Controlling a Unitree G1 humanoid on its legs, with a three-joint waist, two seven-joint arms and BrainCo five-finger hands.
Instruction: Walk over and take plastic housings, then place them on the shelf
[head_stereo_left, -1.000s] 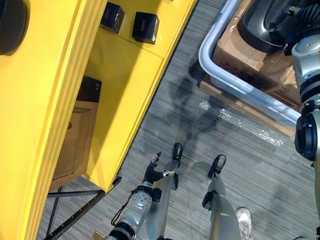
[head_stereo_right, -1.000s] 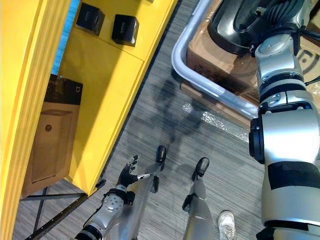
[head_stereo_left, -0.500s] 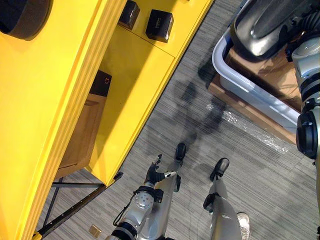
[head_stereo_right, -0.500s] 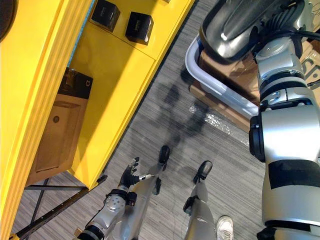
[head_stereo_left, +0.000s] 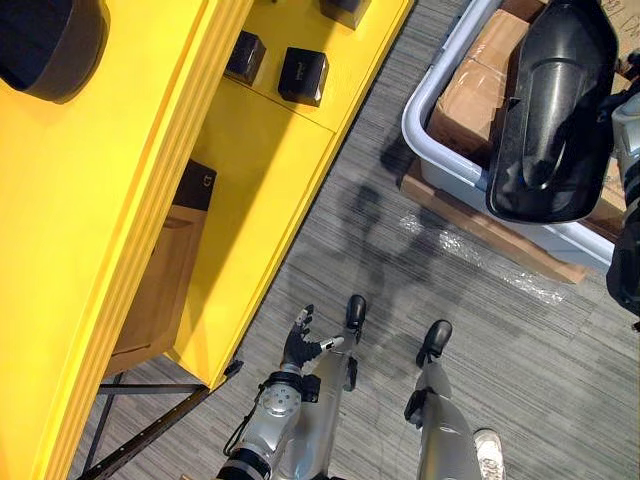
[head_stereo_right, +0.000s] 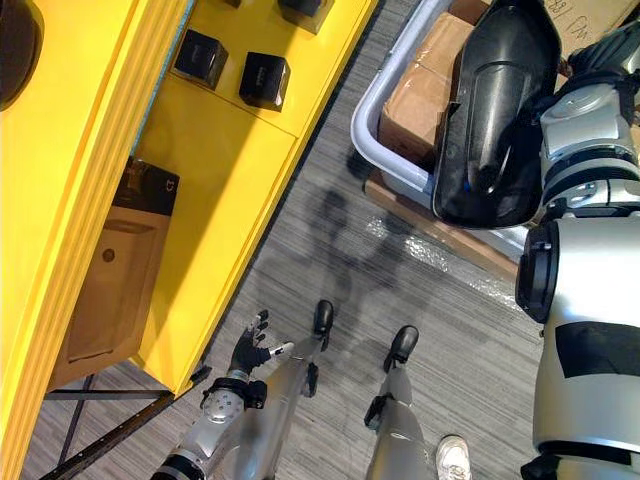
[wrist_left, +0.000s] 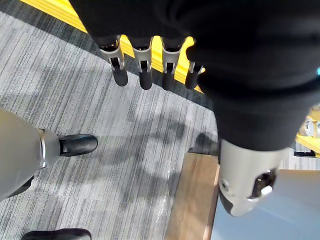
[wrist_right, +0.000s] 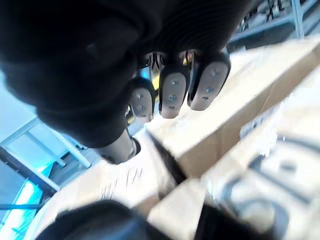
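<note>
Right hand has its fingers curled, holding nothing, beside the glossy black plastic housing, which rests on the rim of the grey bin and the cardboard boxes in it. Left hand hangs low over the grey carpet with fingers straight and apart, holding nothing. The yellow shelf stands on the robot's left, well apart from the housing, with 4 small black boxes on it
</note>
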